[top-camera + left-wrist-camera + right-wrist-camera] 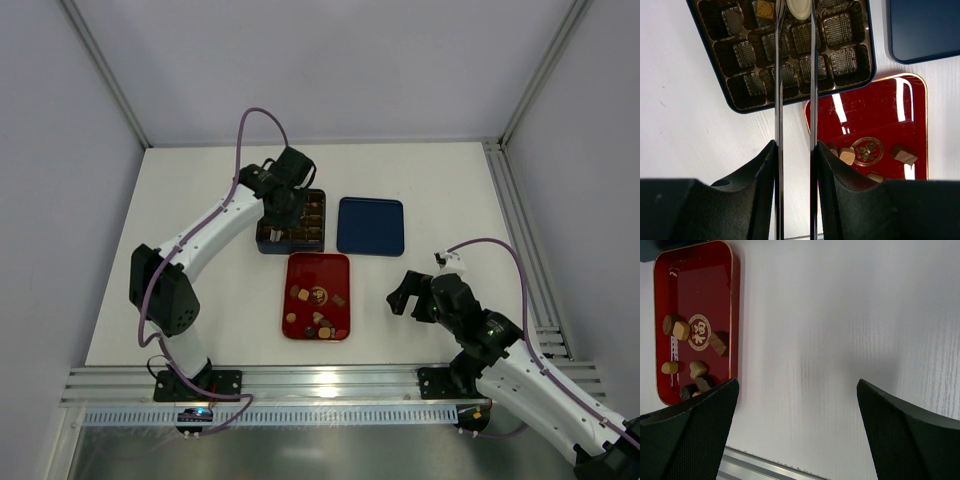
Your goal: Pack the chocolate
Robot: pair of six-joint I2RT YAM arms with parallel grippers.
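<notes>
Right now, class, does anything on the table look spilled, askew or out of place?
Nothing stands out. The small chocolate pieces lie loose inside the flat red rectangular tray, none on the white table; the dark brown gridded box lies flat.

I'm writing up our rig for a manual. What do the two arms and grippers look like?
Both the left arm and right arm have white links, black joints and a looping purple cable. The left gripper has thin shiny metal fingers on black mounts; the right gripper has broad black textured fingers.
</notes>
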